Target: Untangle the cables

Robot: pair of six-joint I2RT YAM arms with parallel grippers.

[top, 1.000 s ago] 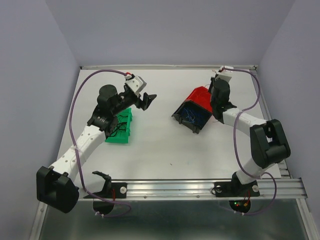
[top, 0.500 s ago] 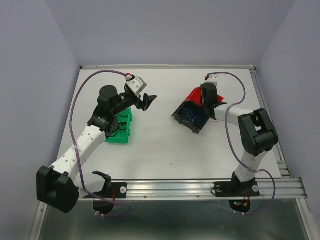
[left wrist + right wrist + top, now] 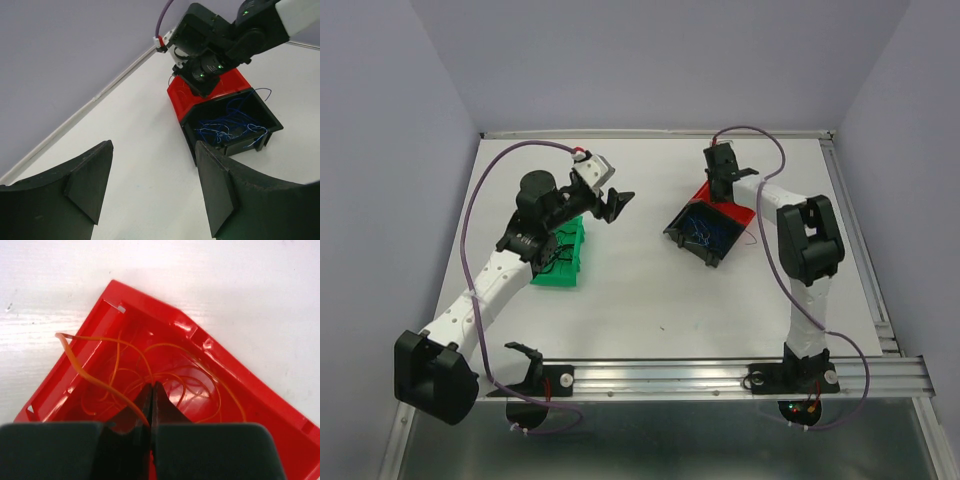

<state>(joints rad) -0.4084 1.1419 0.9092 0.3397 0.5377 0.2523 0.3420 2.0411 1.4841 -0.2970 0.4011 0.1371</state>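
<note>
Thin orange cables lie curled in a red bin. My right gripper points down into that bin, jaws pressed together, with an orange strand running out from between them. From above, the right gripper hangs over the red bin. Blue cables fill the black bin next to it, also seen from above as the black bin. Black cables sit in a green bin. My left gripper hovers open and empty right of the green bin, and the left gripper faces the black bin.
The white table is walled by grey panels on three sides. A metal rail runs along the near edge. Purple hoses loop above both arms. The right arm's wrist stands over the red bin.
The right arm has swung left from beside the bins, bringing its shut gripper over the red bin. The left arm has stayed still.
</note>
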